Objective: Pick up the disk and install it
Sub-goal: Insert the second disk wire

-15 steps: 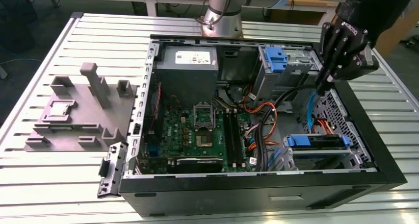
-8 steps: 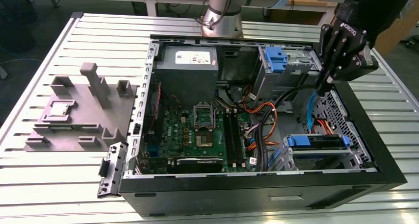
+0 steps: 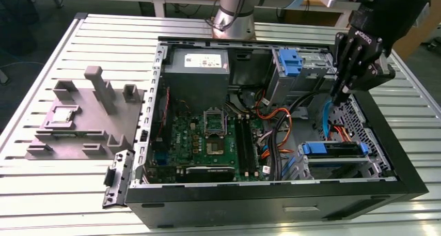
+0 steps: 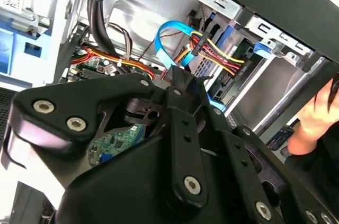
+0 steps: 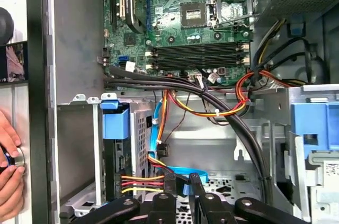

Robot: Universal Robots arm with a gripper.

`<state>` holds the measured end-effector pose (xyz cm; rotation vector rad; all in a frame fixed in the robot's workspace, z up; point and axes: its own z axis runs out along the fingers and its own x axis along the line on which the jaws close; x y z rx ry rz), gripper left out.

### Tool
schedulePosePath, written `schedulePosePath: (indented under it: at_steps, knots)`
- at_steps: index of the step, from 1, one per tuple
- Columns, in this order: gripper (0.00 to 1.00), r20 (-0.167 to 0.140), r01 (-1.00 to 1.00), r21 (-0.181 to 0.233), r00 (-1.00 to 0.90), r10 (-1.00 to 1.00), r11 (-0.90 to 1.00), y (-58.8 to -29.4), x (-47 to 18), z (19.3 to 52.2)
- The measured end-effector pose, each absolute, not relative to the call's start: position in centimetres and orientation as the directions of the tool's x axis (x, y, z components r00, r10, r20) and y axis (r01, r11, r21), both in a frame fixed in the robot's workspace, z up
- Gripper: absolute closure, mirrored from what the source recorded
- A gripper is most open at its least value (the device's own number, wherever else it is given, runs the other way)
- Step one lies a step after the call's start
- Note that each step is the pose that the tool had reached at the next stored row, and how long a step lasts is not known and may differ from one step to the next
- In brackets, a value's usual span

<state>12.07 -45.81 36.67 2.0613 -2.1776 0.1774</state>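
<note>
**Q:** Nearest the lens in the exterior view, what is showing?

**A:** Closest is the black front wall of the open computer case [image 3: 276, 202], which is lying on its side on a slatted metal table [image 3: 41, 194].

**Q:** And reading from the exterior view's left?

**A:** (a) A grey moulded fixture [image 3: 76, 127] is sitting on the table just beside the case. (b) Inside the case, the green motherboard [image 3: 206, 143] is lying flat, with a grey metal box [image 3: 200, 76] bearing a white label standing beyond it. (c) Orange and black cables [image 3: 276, 127] are running across the middle. (d) A narrow blue latch piece [image 3: 289, 60] is standing upright at the far wall.

**Q:** Where is the disk?

**A:** (e) The disk [image 3: 333, 149], framed by its blue carrier, is sitting in the metal bay at the near corner on the exterior view's right. In the first wrist view, red, yellow and black wires are running to its end.

**Q:** And the gripper?

**A:** (f) The gripper [image 3: 340, 103] is hanging above that side of the case, well apart from the disk, its fingers partly open.

**Q:** Anything else?

**A:** A person's hand [image 5: 8, 168] is holding something beyond the case's outer edge.
</note>
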Motion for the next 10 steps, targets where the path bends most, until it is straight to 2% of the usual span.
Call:
schedulePosePath:
  at_steps: [6, 10]
  knots:
    - [0.75, 0.194, -0.998, 0.008, -0.053, -0.98, 0.056, -45.8, 12.1, 35.8]
    - [0.75, 0.221, -0.998, 0.007, -0.053, -0.974, 0.056, -45.8, 12.1, 35.5]
